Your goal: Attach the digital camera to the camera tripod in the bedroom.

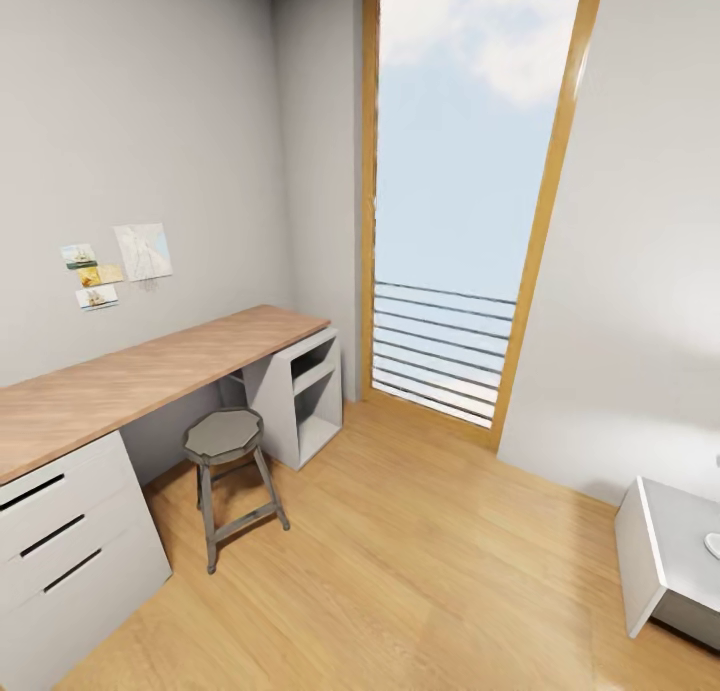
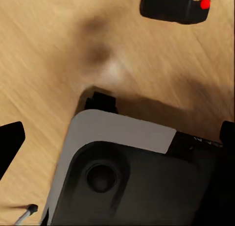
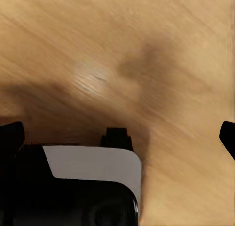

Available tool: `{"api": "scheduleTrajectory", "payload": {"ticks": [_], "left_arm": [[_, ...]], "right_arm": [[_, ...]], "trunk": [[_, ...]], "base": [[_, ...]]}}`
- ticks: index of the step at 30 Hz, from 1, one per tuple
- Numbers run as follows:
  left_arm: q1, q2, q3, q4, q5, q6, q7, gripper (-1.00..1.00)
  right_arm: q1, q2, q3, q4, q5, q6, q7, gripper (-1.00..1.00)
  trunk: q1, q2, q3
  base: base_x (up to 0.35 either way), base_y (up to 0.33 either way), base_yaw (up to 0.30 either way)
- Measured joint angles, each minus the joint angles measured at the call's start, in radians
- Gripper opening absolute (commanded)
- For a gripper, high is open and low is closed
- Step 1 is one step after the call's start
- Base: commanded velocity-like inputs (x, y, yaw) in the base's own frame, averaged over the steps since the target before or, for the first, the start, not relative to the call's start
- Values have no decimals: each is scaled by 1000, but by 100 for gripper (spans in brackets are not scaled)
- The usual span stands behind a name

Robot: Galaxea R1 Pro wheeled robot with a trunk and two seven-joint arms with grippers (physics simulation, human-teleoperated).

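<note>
Black and chunky, the small digital camera (image 2: 175,6) with its red round dot lies on the light wood plank floor (image 2: 44,49) well ahead of the left gripper (image 2: 117,138), whose dark fingertips (image 2: 10,142), like the right gripper's (image 3: 117,138), seemingly stand wide apart, holding nothing.

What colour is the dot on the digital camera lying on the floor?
Red, on the black digital camera; the left wrist view shows it best.

The camera (image 2: 175,6) is cut off by the top edge in the left wrist view — only its lower body shows. In the head view, the bedside cabinet (image 1: 668,561) runs off the lower right, and the desk (image 1: 120,386) off the left edge.
</note>
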Motion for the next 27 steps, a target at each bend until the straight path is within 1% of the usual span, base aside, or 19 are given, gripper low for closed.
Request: {"api": "scheduleTrajectory", "payload": {"ticks": [1,2,3,4,5,7,10,11,12,15,17,18,21,24,26,27], "left_arm": [[-4,3,0,-45,3,64,1,100],[-24,6,1,-133,8,188,1,100],[-81,8,1,-243,14,328,2,100],[-150,7,2,-312,16,400,1,100],[-169,7,2,-341,15,431,2,100],[-230,4,2,-379,16,477,1,100],[-324,1,2,-416,17,522,1,100],[-377,-2,2,-433,18,538,1,100],[-407,-3,2,-441,20,544,1,100],[-461,-13,3,-465,24,554,0,100],[-483,-27,5,-485,28,558,-1,100],[-496,-47,5,-500,36,559,-3,100],[-509,-85,3,-509,47,558,-5,100],[-515,-120,0,-495,58,556,-4,100],[-517,-137,-1,-475,61,555,-3,100],[-519,-147,-1,-457,63,552,-2,100]], "right_arm": [[-19,-1,-4,-41,-18,58,3,100],[-60,-1,-10,-116,-60,171,9,100],[-151,1,-15,-197,-122,307,20,100],[-240,4,-17,-235,-171,384,21,100],[-247,5,-17,-248,-195,417,20,100],[-302,7,-18,-268,-239,470,19,100],[-376,7,-19,-289,-289,526,20,100],[-413,4,-20,-301,-312,552,21,100],[-429,2,-21,-309,-319,563,21,100],[-457,-1,-29,-345,-335,587,22,100],[-468,-3,-44,-376,-341,595,23,100],[-475,-4,-63,-406,-345,602,24,100],[-482,-11,-93,-443,-349,619,26,100],[-486,-22,-114,-461,-351,645,33,100],[-488,-32,-122,-469,-352,646,39,100],[-489,-41,-128,-476,-352,646,45,100]], "trunk": [[0,0,0],[0,0,0],[0,0,0],[0,0,0],[0,0,0],[0,0,0],[0,0,0],[0,0,0],[0,0,0],[0,0,0],[0,0,0],[0,0,0],[0,0,0],[0,0,0],[0,0,0],[0,0,0]], "base": [[0,0,0],[0,0,0],[0,0,0],[0,0,0],[0,0,0],[0,0,0],[0,0,0],[0,0,0],[0,0,0],[0,0,0],[0,0,0],[0,0,0],[0,0,0],[0,0,0],[0,0,0],[0,0,0]]}}
